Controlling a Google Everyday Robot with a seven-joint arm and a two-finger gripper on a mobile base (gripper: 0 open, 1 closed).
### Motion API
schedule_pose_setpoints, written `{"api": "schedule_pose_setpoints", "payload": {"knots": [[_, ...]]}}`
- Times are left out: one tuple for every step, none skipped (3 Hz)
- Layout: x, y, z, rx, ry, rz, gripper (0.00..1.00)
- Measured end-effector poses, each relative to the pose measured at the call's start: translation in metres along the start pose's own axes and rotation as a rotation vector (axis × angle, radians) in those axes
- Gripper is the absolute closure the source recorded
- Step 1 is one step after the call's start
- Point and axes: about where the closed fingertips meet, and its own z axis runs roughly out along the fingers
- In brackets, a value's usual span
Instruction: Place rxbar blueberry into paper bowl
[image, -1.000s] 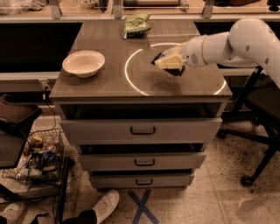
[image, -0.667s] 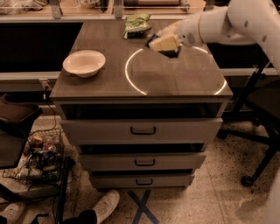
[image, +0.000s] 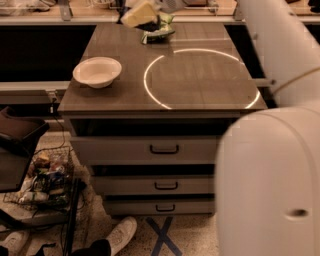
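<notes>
The cream-white paper bowl (image: 97, 71) stands empty on the left side of the table top (image: 200, 95). My gripper (image: 141, 14) is high at the table's back edge, just above the green snack bag (image: 159, 33), well behind and to the right of the bowl. A small dark piece, the rxbar blueberry (image: 150, 25), shows under the gripper and is held in it; most of it is hidden. My white arm (image: 272, 170) fills the right foreground and hides the right ends of the drawers.
A thin white circle (image: 150, 90) is marked on the table top. Below the top are three drawers with handles (image: 164, 149). A wire basket of packets (image: 42, 177) and a dark chair (image: 17, 145) stand at the left. Shoes (image: 120, 235) lie on the floor.
My gripper has risen from the table's right middle and moved back and left with the dark bar, to above the green bag. My arm now fills the right foreground.
</notes>
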Motion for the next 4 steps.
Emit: {"api": "schedule_pose_setpoints", "payload": {"knots": [[-0.037,0.014,0.053,-0.084,0.01,-0.068,1.0],[-0.038,0.024,0.09,-0.111,0.049,-0.07,1.0],[-0.016,0.033,0.141,-0.153,0.099,-0.007,1.0],[0.002,0.037,0.165,-0.159,0.147,0.03,1.0]]}}
